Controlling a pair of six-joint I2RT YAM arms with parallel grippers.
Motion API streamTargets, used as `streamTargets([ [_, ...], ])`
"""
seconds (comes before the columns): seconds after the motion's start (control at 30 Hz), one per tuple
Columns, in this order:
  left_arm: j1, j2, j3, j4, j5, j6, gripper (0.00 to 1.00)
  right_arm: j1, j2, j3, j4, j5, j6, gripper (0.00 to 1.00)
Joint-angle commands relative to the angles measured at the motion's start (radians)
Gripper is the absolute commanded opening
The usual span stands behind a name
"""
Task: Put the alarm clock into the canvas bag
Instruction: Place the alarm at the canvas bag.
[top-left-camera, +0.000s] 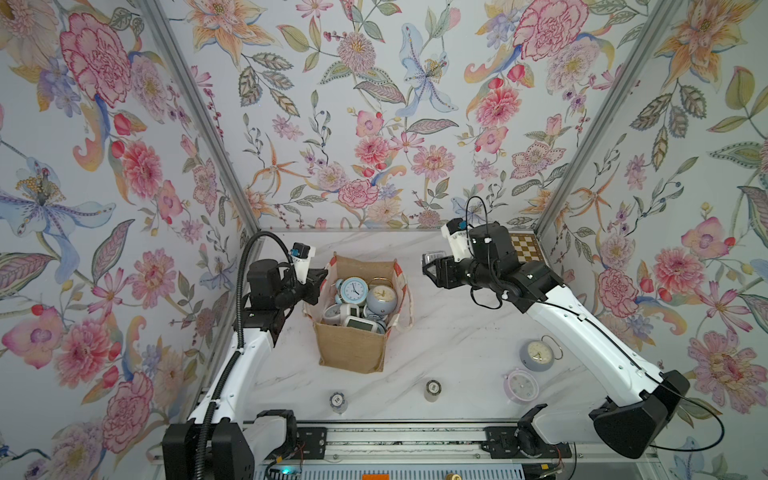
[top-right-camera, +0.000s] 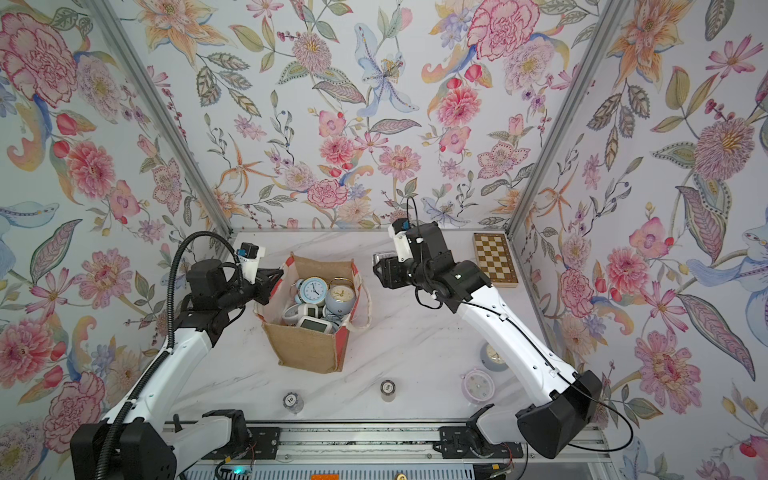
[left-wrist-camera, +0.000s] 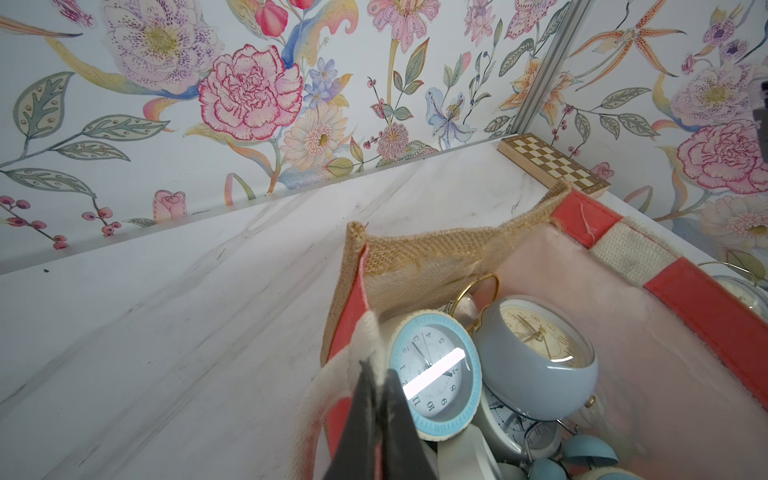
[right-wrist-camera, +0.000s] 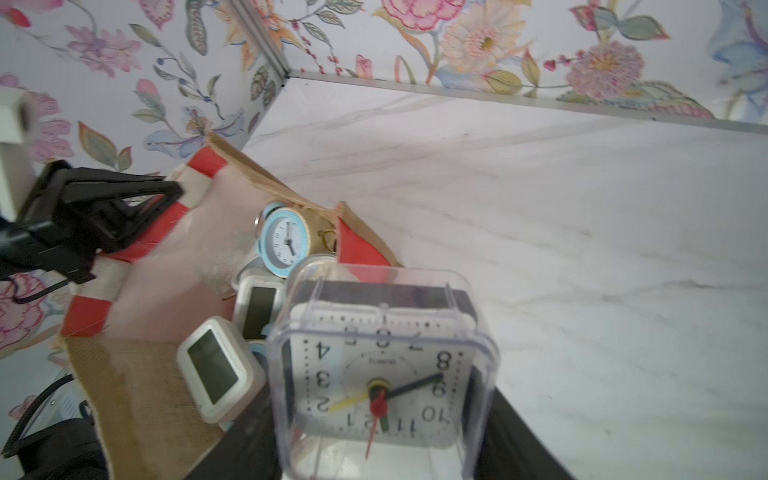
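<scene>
Marble table (top-left-camera: 457, 332): left fingers (left-wrist-camera: 365, 407) pinch canvas bag (top-left-camera: 353, 349), right fingers (right-wrist-camera: 509, 444) clasp alarm clock (right-wrist-camera: 382, 374).

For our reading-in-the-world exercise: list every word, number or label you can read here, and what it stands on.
"2, 3, 4, 7, 8, 10, 11, 12": square clock, dial.
Brand word on it: blurred.
"2, 3, 4, 7, 8, 9, 10, 11": blue-rimmed clock, dial.
"10": chip stack, top.
Too small: second chip stack, other dials.

Tan, red-and-white-striped canvas bag (top-left-camera: 351, 349)
</scene>
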Motion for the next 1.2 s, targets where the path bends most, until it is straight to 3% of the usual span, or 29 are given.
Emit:
streamTargets([
  [0.0, -0.015, -0.007, -0.006, 0.068, 0.049, 0.003, 0.00, 0.097, 0.080, 0.076, 0.047, -0.039, -0.035, 0.51],
  [0.23, -0.015, -0.009, -0.010, 0.079, 0.051, 0.012, 0.00, 0.243, 0.285, 0.234, 0.051, -0.155, -0.087, 0.51],
  [0.53, -0.015, -0.023, -0.013, 0.073, 0.022, 0.020, 0.00, 0.289, 0.506, 0.351, 0.038, -0.353, -0.087, 0.50],
  [0.7, -0.014, -0.023, -0.015, 0.080, 0.023, 0.014, 0.00, 0.310, 0.586, 0.370, 0.038, -0.496, -0.067, 0.50],
  [0.93, -0.015, -0.029, -0.020, 0.090, 0.021, 0.008, 0.00, 0.354, 0.674, 0.373, 0.037, -0.605, -0.041, 0.50],
  [1.17, -0.015, -0.037, -0.021, 0.087, 0.008, 0.014, 0.00, 0.366, 0.721, 0.379, -0.064, -0.527, -0.023, 0.54],
])
